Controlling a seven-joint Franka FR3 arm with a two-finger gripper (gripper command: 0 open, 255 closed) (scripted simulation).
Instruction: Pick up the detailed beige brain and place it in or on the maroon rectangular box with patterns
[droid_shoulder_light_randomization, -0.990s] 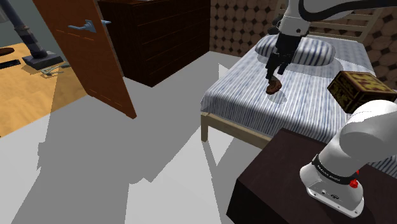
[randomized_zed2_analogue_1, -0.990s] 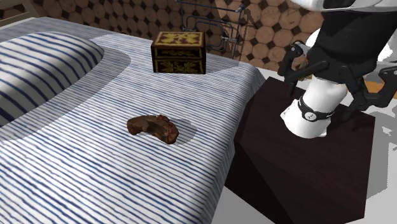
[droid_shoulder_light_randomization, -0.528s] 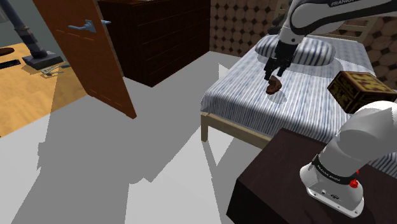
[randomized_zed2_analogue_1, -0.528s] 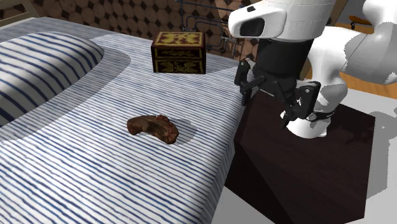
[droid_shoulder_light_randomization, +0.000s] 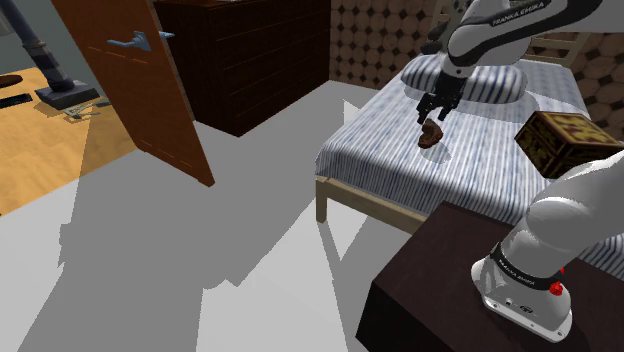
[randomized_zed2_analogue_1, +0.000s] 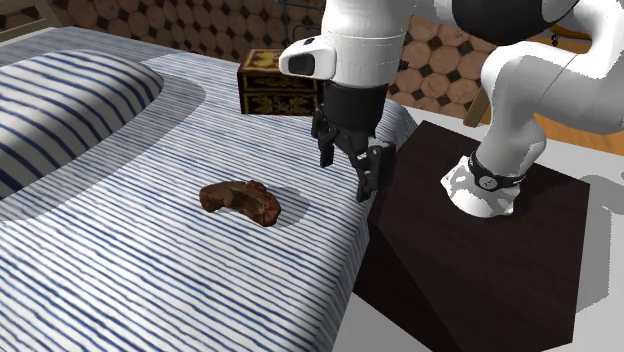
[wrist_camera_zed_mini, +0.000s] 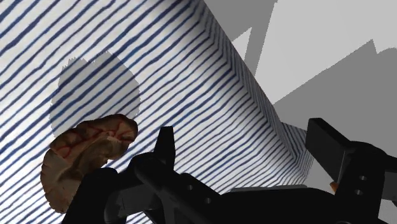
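Well apart from the bed (droid_shoulder_light_randomization: 400, 150), across the grey floor (droid_shoulder_light_randomization: 270, 250), a brown door (droid_shoulder_light_randomization: 140, 90) is standing open and a dark dresser (droid_shoulder_light_randomization: 250, 60) is sitting against the wall.

Going left to right in the second exterior view, a striped pillow (randomized_zed2_analogue_1: 60, 100) is lying at the bed's head end. The brain (randomized_zed2_analogue_1: 240, 199), a reddish-brown lump with a folded surface, is resting on the bed's blue-and-white striped cover, about midway across it, with nothing touching it. Behind it, the box (randomized_zed2_analogue_1: 278, 84), dark with gold patterns, is standing upright near the bed's far corner, well apart from the brain.

The gripper (randomized_zed2_analogue_1: 345, 175) is hanging over the side of the bed nearest the stand (randomized_zed2_analogue_1: 480, 270). It is pointing downward, with its two fingers spread wide and nothing between them. It is touching neither the brain nor the cover. The dark stand is sitting just beside the bed, carrying the arm's white base.

In the wrist view the brain is showing outside the gap, next to one finger (wrist_camera_zed_mini: 167, 143), with a round shadow lying on the bed cover beyond it. From the shoulder view the gripper seems to be hovering almost directly over the brain, though that angle is making any sideways offset hard to judge.
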